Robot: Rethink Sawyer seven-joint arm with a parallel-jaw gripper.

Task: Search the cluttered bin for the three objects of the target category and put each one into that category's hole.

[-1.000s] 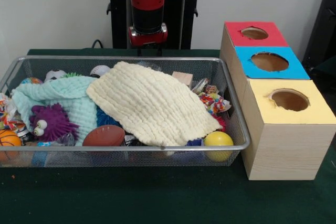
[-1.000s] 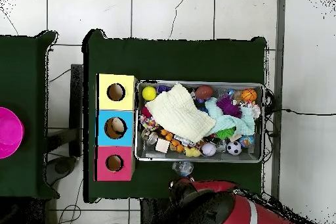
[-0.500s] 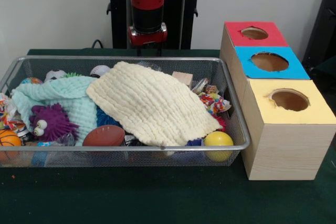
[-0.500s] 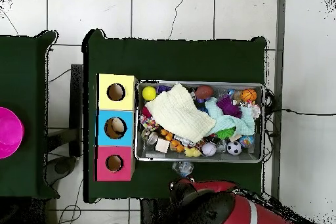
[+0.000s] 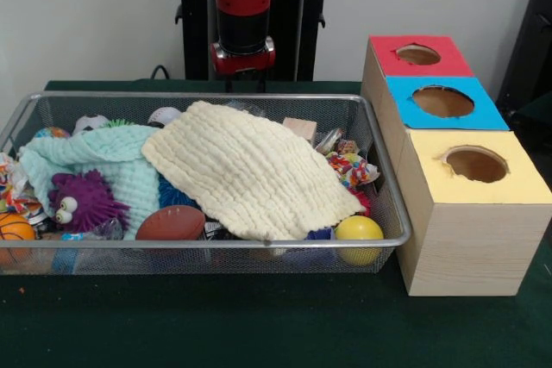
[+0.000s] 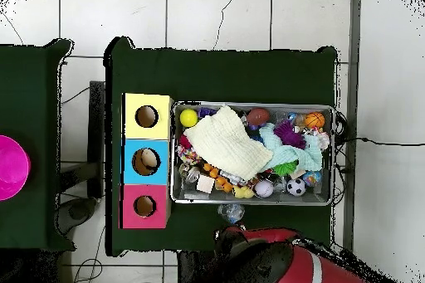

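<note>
A wire mesh bin (image 5: 207, 97) (image 6: 253, 104) is packed with toys. A cream cloth (image 5: 250, 170) (image 6: 226, 143) is spread over its middle, with a mint cloth (image 5: 103, 157) (image 6: 303, 157) beside it. Around them show a yellow ball (image 5: 359, 232) (image 6: 188, 118), a brown football (image 5: 171, 223) (image 6: 258, 116), a basketball (image 5: 13, 232) (image 6: 314, 120), a purple fuzzy toy (image 5: 82, 200) and a soccer ball (image 6: 295, 187). The wooden box has a yellow hole (image 5: 476, 164) (image 6: 147, 116), a blue hole (image 5: 442, 101) and a red hole (image 5: 418, 54). My gripper (image 5: 245, 84) (image 6: 231, 212) hangs outside the bin, behind its far rim, holding nothing that I can see.
A wooden block (image 5: 300, 129) and several small colourful toys (image 5: 352, 165) lie at the bin's end nearest the box. A pink round object (image 6: 10, 168) sits on a separate green table. Green cloth (image 5: 259, 325) covers the table in front of the bin.
</note>
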